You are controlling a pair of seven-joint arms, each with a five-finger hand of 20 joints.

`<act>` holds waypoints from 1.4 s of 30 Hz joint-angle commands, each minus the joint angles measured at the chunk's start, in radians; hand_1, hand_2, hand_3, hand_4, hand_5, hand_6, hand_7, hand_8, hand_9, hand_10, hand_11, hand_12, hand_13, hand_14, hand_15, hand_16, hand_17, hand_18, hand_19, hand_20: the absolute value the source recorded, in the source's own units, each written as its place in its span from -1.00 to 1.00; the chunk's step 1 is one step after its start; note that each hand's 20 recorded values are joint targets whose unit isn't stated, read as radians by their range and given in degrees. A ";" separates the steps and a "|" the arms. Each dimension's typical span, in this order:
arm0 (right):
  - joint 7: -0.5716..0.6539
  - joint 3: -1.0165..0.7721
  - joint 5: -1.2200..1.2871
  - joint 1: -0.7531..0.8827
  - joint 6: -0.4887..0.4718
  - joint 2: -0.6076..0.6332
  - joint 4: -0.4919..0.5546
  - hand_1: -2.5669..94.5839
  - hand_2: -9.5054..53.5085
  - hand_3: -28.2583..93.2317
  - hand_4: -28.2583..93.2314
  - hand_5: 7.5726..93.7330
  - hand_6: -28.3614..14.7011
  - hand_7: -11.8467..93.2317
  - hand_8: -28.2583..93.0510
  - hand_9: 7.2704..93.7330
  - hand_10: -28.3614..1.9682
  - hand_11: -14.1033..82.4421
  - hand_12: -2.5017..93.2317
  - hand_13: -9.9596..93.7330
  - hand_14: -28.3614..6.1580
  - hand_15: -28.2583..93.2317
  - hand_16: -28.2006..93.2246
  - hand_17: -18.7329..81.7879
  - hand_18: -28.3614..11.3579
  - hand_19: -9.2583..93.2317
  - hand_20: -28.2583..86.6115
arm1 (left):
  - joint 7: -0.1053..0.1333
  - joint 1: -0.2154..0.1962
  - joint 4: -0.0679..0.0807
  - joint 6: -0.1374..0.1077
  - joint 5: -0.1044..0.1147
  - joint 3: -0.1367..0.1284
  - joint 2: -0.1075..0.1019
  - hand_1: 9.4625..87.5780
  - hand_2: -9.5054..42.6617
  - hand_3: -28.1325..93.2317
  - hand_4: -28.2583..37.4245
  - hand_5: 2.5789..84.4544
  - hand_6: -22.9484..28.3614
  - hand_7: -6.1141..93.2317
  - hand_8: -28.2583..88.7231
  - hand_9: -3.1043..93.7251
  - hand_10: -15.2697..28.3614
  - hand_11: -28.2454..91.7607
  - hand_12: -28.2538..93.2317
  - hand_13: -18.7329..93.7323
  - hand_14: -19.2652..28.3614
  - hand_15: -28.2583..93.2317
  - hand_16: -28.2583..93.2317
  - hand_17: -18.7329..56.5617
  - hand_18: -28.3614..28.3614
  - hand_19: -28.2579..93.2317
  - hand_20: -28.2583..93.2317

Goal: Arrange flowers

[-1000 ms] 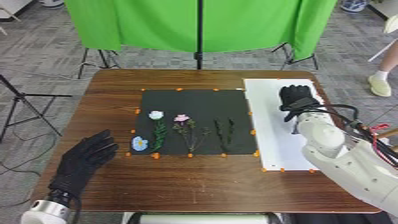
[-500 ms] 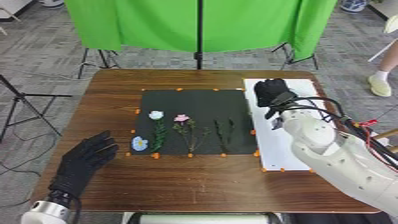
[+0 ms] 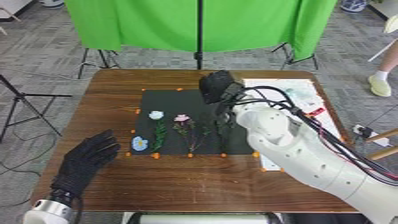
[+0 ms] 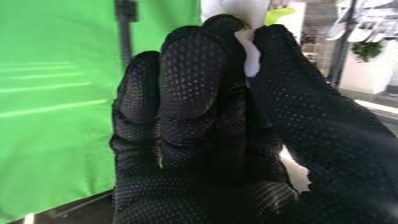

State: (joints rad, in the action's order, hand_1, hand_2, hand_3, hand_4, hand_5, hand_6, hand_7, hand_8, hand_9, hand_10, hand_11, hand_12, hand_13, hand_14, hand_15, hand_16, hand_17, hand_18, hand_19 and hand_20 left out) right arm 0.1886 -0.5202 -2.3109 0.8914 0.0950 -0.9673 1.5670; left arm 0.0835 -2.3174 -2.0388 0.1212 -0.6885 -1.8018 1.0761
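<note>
My right hand (image 3: 218, 86) is above the far right corner of the black mat (image 3: 173, 97); in the right wrist view the hand (image 4: 191, 100) has its fingers curled closed, thumb alongside. A blue flower (image 3: 139, 144), a white flower (image 3: 156, 115) with a green stem and a pink flower (image 3: 181, 118) on thin stems lie on the mat. Green stems (image 3: 223, 131) at its right side are partly covered by my right arm. Something pale (image 3: 298, 89) lies on the white sheet (image 3: 266, 84). My left hand (image 3: 86, 153) is open at the table's left side.
Orange markers (image 3: 155, 155) line the mat's edges on the brown table (image 3: 178, 182). Beyond the far edge, a green cloth (image 3: 151, 30) hangs on a stand. Cables run along my right arm, across the white sheet.
My right hand has moved left from above the white sheet to the black mat's far right corner, uncovering the sheet's far part. The left hand has stayed still.
</note>
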 commanded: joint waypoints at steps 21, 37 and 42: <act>-0.026 0.032 -0.032 0.060 -0.086 -0.003 0.015 0.11 -1.00 0.80 -1.00 0.30 0.46 0.33 -0.65 0.71 0.71 -0.30 0.07 0.70 0.71 0.27 0.11 0.04 -0.31 0.66 0.19 | -0.022 -0.004 0.011 0.013 -0.001 0.002 0.002 -0.61 -0.55 0.61 -0.93 -0.15 0.08 -0.50 -0.66 -0.27 0.29 -0.13 -0.25 -0.23 0.47 0.06 -0.54 -0.74 0.73 0.28 -0.40; -0.026 0.005 0.005 0.072 -0.058 -0.016 0.007 -0.24 -0.96 0.76 -1.00 0.18 0.38 0.11 -0.61 0.46 0.37 0.10 -0.34 0.60 0.51 0.42 -0.11 -0.03 -0.37 0.65 0.22 | -0.021 -0.002 0.011 0.011 -0.002 -0.001 0.003 -0.61 -0.55 0.61 -0.93 -0.15 0.08 -0.50 -0.66 -0.27 0.29 -0.13 -0.25 -0.23 0.47 0.06 -0.54 -0.74 0.73 0.28 -0.40; -0.031 -0.057 0.025 0.101 -0.072 0.001 0.059 -0.37 -0.83 0.81 -1.00 0.18 0.39 0.04 -0.86 0.40 0.29 0.14 -0.37 0.57 0.44 0.45 -0.12 -0.04 -0.40 0.66 0.23 | -0.018 -0.005 0.010 0.009 -0.001 -0.001 0.005 -0.61 -0.55 0.61 -0.93 -0.15 0.08 -0.50 -0.66 -0.27 0.29 -0.13 -0.25 -0.23 0.47 0.06 -0.54 -0.74 0.73 0.28 -0.40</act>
State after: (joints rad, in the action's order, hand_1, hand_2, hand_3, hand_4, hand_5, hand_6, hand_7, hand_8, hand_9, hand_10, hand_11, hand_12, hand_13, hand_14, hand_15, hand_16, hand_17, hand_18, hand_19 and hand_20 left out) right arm 0.1639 -0.5109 -2.3012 0.9695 0.0128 -0.9797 1.5754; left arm 0.0723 -2.3104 -2.0353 0.1247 -0.6884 -1.8020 1.0754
